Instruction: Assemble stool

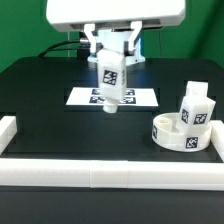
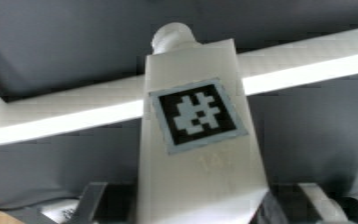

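White Franka arm — a broad, smooth, light-grey-white housing with rounded edges filling the upper part of the exterior view. This housing carries the two-finger gripper with pale fingers. Dark cables trail behind the housing on the exterior view's left. In the wrist view, grey finger pads — blocky, matte.

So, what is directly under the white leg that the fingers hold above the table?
In the exterior view the leg hangs over bare black table, in front of the marker board. Its tags show on both sides of the leg, but the middle part behind the leg is covered. No other stool part shows there.
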Available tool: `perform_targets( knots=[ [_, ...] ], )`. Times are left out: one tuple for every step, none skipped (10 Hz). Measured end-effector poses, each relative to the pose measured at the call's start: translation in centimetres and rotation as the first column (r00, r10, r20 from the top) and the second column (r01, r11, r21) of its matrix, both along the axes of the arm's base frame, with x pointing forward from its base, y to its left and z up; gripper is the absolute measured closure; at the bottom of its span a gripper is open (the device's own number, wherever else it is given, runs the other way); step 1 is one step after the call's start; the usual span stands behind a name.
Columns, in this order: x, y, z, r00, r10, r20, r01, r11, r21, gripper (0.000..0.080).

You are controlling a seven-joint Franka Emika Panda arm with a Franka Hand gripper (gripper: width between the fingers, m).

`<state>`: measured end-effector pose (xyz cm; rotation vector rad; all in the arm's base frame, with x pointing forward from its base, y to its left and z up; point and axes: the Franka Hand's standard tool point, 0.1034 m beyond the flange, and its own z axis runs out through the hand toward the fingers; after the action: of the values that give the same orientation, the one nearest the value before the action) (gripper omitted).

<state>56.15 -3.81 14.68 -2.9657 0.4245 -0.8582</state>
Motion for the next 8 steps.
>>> perform_targets(
  knots=[
    [-0.2,1.5,-0.1,1.000,-0.005,0.006,0.005,1.000,0.029,0.0475],
    [-0.1,2.9,0.0,1.000,-0.002,0.008,0.001,0.999,0.046,0.0475],
    [0.0,2.7,0.0,1.000,-0.004,0.009,0.003,0.999,0.046,0.0475],
    [-0.1,2.6,-0.1,1.000,-0.002,0.007,0.001,0.999,0.044,0.0475],
    [-0.1,2.7,-0.1,1.000,0.000,0.006,0.000,0.999,0.043,0.0475],
    [-0.1,2.7,-0.1,1.000,0.001,0.006,-0.001,0.999,0.043,0.0475],
    [-0.2,2.9,-0.1,1.000,-0.018,0.012,0.017,0.998,0.054,0.0475],
    [-1.0,4.2,-0.5,0.999,-0.037,0.016,0.036,0.996,0.079,0.0475]
  ],
)
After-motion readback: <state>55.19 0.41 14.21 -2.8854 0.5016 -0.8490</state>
